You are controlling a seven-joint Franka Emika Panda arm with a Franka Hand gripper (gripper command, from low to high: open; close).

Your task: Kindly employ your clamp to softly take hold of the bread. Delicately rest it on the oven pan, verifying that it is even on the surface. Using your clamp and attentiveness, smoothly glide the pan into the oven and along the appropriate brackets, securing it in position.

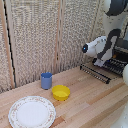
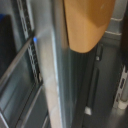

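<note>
- While the arm reaches over to the exterior view's right, its end effector sits low by the oven pan (image 1: 102, 71), hidden behind the wrist housing, so I cannot tell whether it is spread or pressed together.
- The oven pan juts out from the oven (image 1: 121, 50) at the right edge of that view, its parallel bars running out over the bench (image 1: 90, 102).
- In the wrist view, the bread (image 2: 87, 22) fills the upper part of the picture as a golden-orange oblong, very close to the camera; whether it is resting on the pan is not clear from here.
- Beside it in that view run grey metal rails and dark bars, seemingly the rack and oven frame, too blurred to sort out.
- The relation that matters: the pan's long bars point into the oven, so the push should probably follow that line along the side brackets.
- A blue cup (image 1: 46, 80), yellow bowl (image 1: 61, 92) and patterned plate (image 1: 31, 111) stand well apart from the arm.
</note>
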